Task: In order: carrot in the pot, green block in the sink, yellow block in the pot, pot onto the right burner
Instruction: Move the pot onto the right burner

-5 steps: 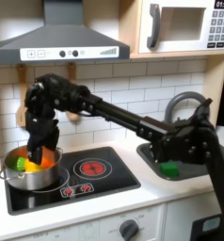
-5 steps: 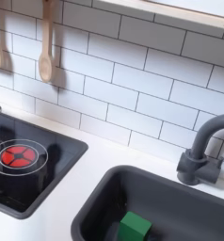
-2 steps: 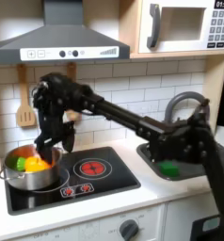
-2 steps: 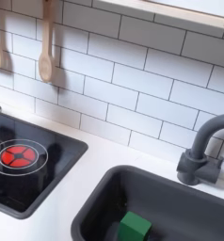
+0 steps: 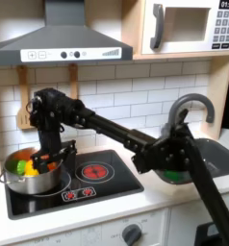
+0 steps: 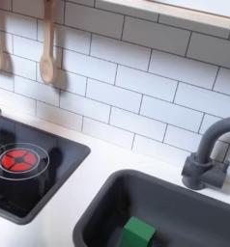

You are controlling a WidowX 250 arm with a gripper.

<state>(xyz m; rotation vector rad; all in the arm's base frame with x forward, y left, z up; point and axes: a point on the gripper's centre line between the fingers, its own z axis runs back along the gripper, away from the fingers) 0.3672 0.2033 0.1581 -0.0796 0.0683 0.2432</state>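
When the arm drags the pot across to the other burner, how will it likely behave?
The pot looks rigid shiny metal, so it probably slides easily on the smooth stovetop. Wide and low, it seems unlikely to tip. The gripper at its rim may slip on that slick edge.

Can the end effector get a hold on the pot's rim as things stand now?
Probably yes. The end effector is low at the pot, at its rim on the first exterior view's right, and nothing stands between them. It is open.
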